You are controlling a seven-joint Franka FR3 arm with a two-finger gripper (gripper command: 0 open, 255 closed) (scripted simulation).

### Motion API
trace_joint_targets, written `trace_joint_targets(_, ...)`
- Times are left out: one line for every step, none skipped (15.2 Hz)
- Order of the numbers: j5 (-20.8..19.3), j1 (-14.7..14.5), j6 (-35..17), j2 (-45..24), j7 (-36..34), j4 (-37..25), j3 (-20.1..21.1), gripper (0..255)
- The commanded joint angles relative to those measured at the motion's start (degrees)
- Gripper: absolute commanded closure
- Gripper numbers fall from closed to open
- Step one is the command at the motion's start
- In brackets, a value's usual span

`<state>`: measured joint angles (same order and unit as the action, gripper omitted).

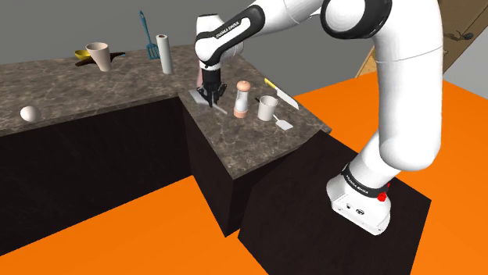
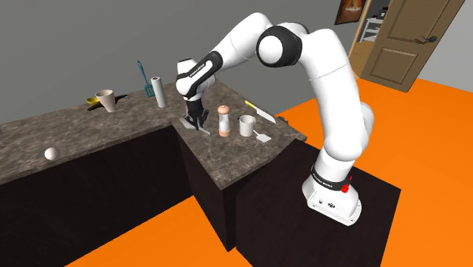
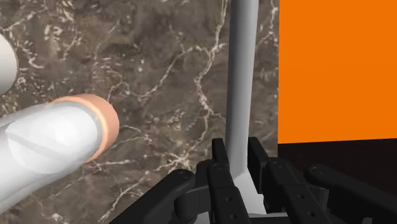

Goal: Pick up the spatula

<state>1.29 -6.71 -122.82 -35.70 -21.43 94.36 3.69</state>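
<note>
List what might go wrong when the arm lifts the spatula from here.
1. The claw appears to clasp the grey spatula with most of the long handle reaching out past the fingers, so it may pivot or slip during the lift.
2. The shaker stands upright close beside the claw; a sideways move could topple it.
3. The handle lies near the counter edge, beyond which is the orange floor; if dropped, it may fall off.

The spatula (image 3: 242, 76) lies on the counter (image 3: 165, 70) beside the grinder (image 3: 57, 140), seemingly in the tool (image 3: 238, 153).
</note>
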Motion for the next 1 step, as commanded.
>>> trace_joint_targets(0.01, 0.0, 0.25, 0.3, -0.02, 0.06, 0.01, 255)
